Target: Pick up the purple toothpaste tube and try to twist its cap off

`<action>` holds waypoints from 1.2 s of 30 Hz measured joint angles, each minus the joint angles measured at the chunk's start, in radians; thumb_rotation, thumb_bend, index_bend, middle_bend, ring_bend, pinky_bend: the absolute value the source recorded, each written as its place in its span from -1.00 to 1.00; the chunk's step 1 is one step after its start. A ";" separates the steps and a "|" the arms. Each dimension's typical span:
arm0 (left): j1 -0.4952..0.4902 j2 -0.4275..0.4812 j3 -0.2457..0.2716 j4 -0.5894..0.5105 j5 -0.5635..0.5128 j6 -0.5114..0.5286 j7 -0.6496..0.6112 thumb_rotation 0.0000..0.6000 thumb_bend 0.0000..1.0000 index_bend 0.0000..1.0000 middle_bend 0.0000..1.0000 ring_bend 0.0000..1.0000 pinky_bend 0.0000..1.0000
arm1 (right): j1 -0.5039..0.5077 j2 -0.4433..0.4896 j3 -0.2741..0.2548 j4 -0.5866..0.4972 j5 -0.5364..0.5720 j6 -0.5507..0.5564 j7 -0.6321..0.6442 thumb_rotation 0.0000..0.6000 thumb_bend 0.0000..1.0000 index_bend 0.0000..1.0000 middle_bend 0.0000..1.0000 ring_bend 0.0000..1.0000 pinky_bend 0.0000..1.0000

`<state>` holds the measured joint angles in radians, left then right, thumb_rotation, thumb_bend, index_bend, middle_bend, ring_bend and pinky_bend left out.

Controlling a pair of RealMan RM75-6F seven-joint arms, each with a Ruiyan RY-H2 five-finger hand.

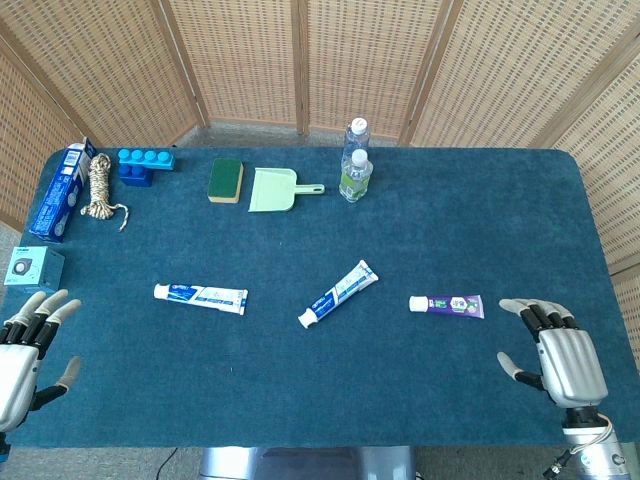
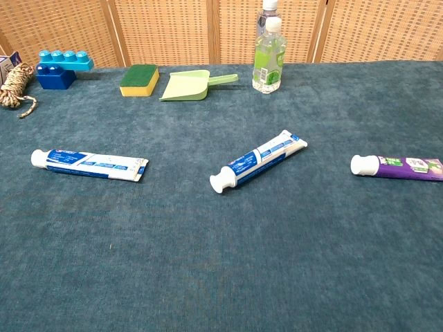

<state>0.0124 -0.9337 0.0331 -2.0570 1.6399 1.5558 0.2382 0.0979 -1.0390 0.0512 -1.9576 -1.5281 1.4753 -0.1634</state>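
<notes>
Purple toothpaste tube (image 1: 446, 304) lies flat just beside your right hand (image 1: 556, 355), which is spread, holding nothing; your left hand (image 1: 28, 345) too.

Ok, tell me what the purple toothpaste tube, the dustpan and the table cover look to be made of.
Purple toothpaste tube: probably soft plastic laminate, glossy printed body, smooth white plastic cap.
Dustpan: likely rigid plastic, an even pale green with a matte sheen.
Table cover: dark teal fabric, apparently short-pile carpet or felt, with a fuzzy texture.

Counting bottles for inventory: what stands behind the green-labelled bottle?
Behind the green-labelled bottle stands a second clear bottle; only its cap and shoulder show, the rest is covered.
</notes>
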 measured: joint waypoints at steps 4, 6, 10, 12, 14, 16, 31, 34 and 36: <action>-0.003 -0.002 0.000 0.002 -0.004 -0.009 0.003 1.00 -0.29 -0.70 -0.76 -0.91 -0.68 | -0.001 -0.002 -0.001 0.002 0.006 -0.005 0.003 1.00 -0.52 -0.51 -0.41 -0.58 -0.56; -0.003 -0.002 -0.001 0.003 -0.004 -0.007 0.002 1.00 -0.29 -0.70 -0.76 -0.91 -0.68 | 0.000 -0.002 -0.002 0.003 0.008 -0.010 0.006 1.00 -0.52 -0.51 -0.41 -0.58 -0.56; -0.002 -0.004 -0.006 0.009 0.002 0.005 -0.004 1.00 -0.29 -0.71 -0.76 -0.92 -0.68 | 0.001 -0.001 -0.002 0.005 0.006 -0.013 0.014 1.00 -0.52 -0.52 -0.43 -0.59 -0.56; -0.004 -0.003 -0.009 0.010 -0.001 0.003 -0.006 1.00 -0.29 -0.71 -0.76 -0.92 -0.68 | 0.001 -0.001 -0.002 0.005 0.009 -0.016 0.015 1.00 -0.52 -0.52 -0.44 -0.59 -0.56; -0.007 0.001 -0.012 0.010 -0.005 0.000 -0.009 1.00 -0.29 -0.70 -0.76 -0.93 -0.68 | 0.004 -0.001 -0.002 0.003 0.013 -0.024 0.012 1.00 -0.52 -0.51 -0.45 -0.59 -0.56; -0.011 0.008 -0.017 0.008 -0.009 -0.002 -0.012 1.00 -0.29 -0.69 -0.76 -0.93 -0.68 | 0.009 0.000 -0.001 0.002 0.017 -0.034 0.009 1.00 -0.52 -0.51 -0.45 -0.60 -0.56; -0.089 0.107 -0.069 -0.048 -0.029 -0.068 -0.032 1.00 -0.29 -0.68 -0.77 -0.93 -0.67 | 0.188 -0.048 0.080 0.041 0.258 -0.303 -0.088 0.84 -0.53 -0.40 -0.72 -1.00 -0.56; -0.103 0.114 -0.076 -0.058 -0.037 -0.084 -0.029 1.00 -0.29 -0.67 -0.78 -0.93 -0.67 | 0.239 -0.081 0.099 0.081 0.324 -0.359 -0.111 0.83 -0.53 -0.43 -0.75 -1.00 -0.56; -0.114 0.115 -0.081 -0.065 -0.044 -0.098 -0.022 1.00 -0.29 -0.67 -0.78 -0.93 -0.67 | 0.271 -0.109 0.110 0.118 0.362 -0.383 -0.133 0.81 -0.53 -0.48 -0.79 -1.00 -0.57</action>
<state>-0.1014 -0.8183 -0.0476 -2.1218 1.5962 1.4579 0.2162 0.3688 -1.1482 0.1615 -1.8396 -1.1662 1.0919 -0.2963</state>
